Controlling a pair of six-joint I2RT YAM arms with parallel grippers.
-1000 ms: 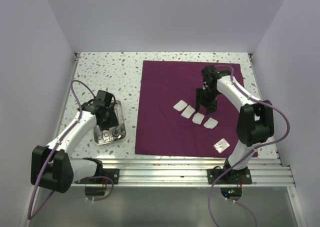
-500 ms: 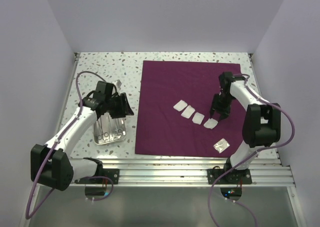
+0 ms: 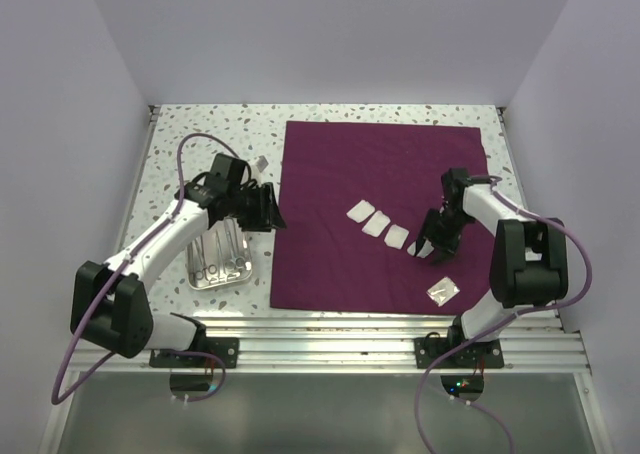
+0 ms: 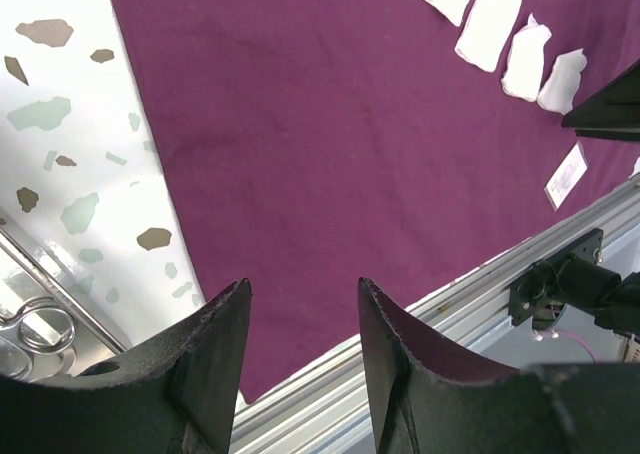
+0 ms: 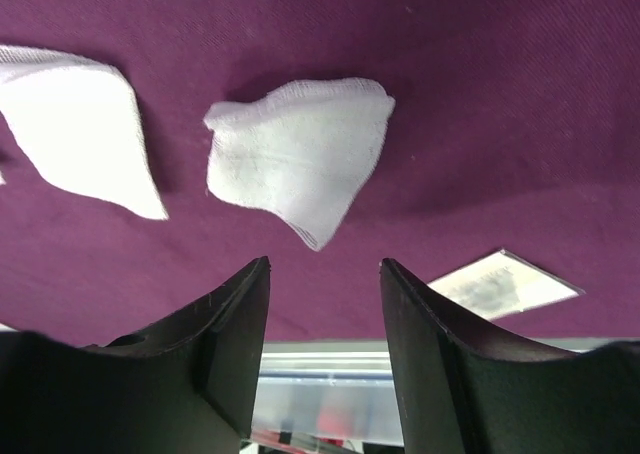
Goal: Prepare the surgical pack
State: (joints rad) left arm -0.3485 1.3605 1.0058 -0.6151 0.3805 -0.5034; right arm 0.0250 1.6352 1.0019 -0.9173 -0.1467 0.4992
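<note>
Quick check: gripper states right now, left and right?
Left gripper: open, holding nothing, over the purple cloth near its edge.
Right gripper: open, empty, above a gauze square.

The table [image 3: 200, 134] is white with lots of little grey and brown spots. Plain pale walls [image 3: 330, 34] stand on three sides of it. A shiny metal rail [image 3: 330, 339] with long grooves runs along the front edge. A small flat packet [image 3: 441, 291], white with a dark mark, lies toward the front right.
</note>
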